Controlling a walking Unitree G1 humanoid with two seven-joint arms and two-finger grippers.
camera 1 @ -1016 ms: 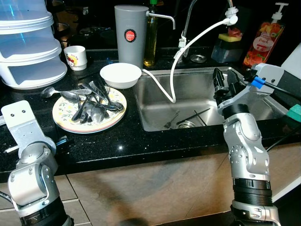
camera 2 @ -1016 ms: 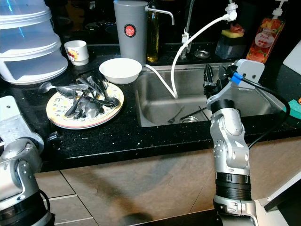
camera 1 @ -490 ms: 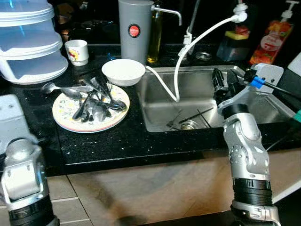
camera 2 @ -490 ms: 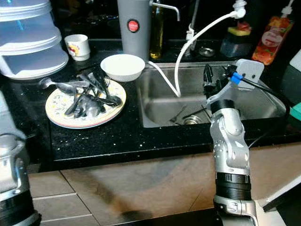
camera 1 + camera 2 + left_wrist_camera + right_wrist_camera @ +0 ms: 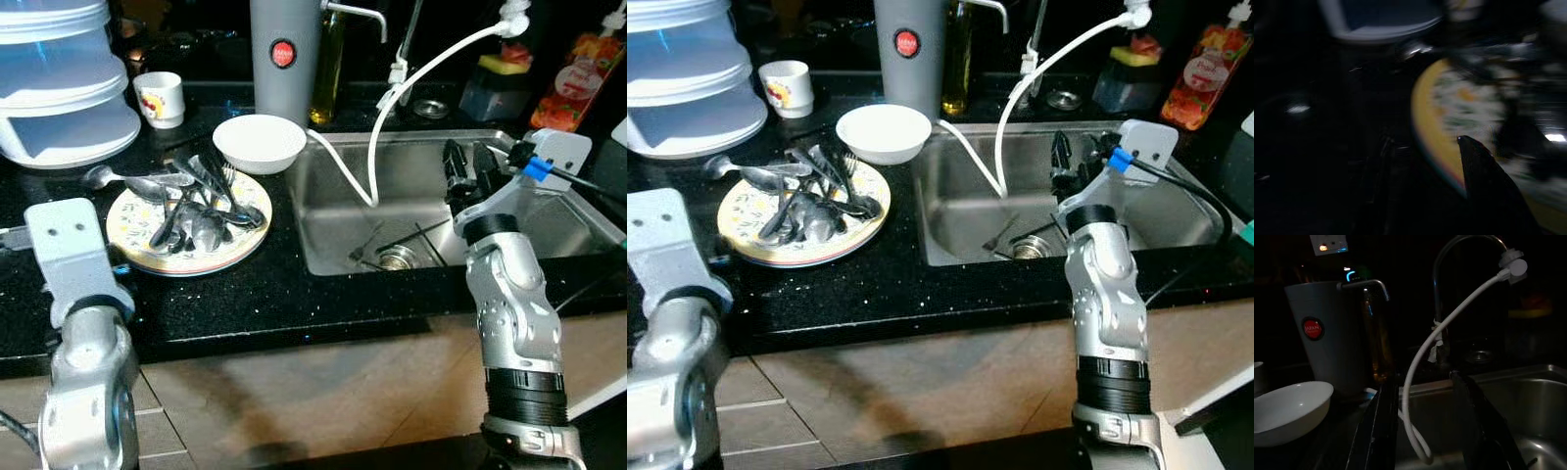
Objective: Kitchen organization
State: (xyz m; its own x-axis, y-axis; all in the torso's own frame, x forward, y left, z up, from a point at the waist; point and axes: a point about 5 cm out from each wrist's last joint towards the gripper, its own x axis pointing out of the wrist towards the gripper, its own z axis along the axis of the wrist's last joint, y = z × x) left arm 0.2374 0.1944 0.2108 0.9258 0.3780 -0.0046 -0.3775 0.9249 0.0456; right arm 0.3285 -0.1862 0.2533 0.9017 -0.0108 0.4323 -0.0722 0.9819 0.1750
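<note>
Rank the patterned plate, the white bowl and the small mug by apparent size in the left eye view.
1. Patterned plate, largest and nearest the camera.
2. White bowl, clearly smaller.
3. Small mug, smallest, though it stands farthest back.

Dark and blurred — the yellow-rimmed plate (image 5: 1449,127) lies toward two o'clock, a black fingertip (image 5: 1484,166) overlapping its rim.

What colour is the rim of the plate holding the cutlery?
Yellow, around a floral centre on the plate; strongest in the left wrist view.
</note>
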